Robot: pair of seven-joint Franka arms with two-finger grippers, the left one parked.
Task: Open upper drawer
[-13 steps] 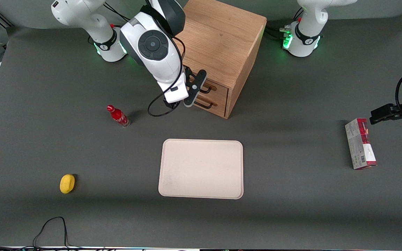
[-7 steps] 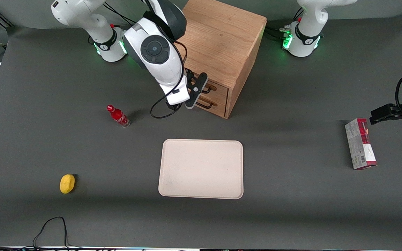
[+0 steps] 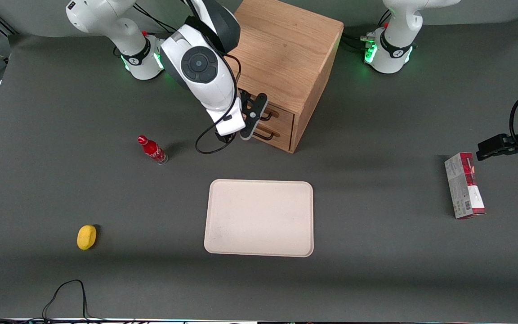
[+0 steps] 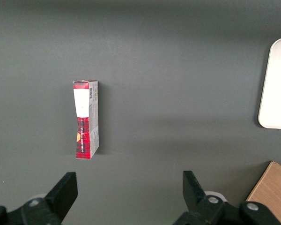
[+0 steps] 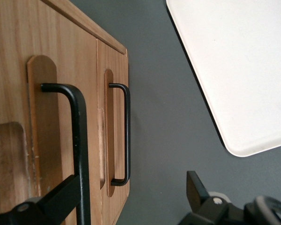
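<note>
Black fingers of the gripper stand wide apart, straddling the upper drawer's thin wire handle without closing on it; one finger lies against the drawer face. That drawer sits flush in the oak cabinet, above the matching lower drawer. Nearer the front camera than the cabinet lies a cream tray. A red bottle stands toward the working arm's end, a yellow lemon nearer still.
</note>
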